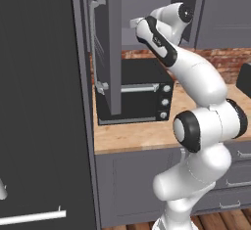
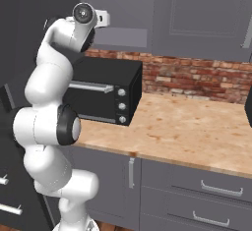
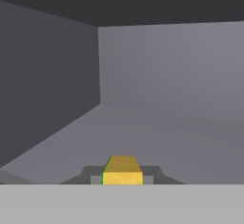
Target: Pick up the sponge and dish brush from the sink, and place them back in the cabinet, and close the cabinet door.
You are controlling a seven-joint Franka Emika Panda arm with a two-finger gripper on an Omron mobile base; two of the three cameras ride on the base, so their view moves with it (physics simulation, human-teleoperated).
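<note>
In the hand view my gripper (image 3: pixel 122 176) is shut on the sponge (image 3: pixel 122 168), whose yellow layer faces the camera with a green edge on its left. The sponge hangs just above the plain grey shelf (image 3: pixel 162 132) inside the cabinet (image 1: pixel 147 1). In the left base view the arm reaches up into the cabinet past the open cabinet door (image 1: pixel 113 53), which stands edge-on with its silver bar handle (image 1: pixel 100 43). The dish brush and the sink are out of view.
A black toaster oven (image 1: pixel 142 97) sits on the wood-grain countertop (image 2: pixel 187 122) right under the cabinet. A tall dark unit (image 1: pixel 39 102) stands at the left. A red brick wall (image 2: pixel 197 77) backs the counter, with grey drawers (image 2: pixel 206 190) below.
</note>
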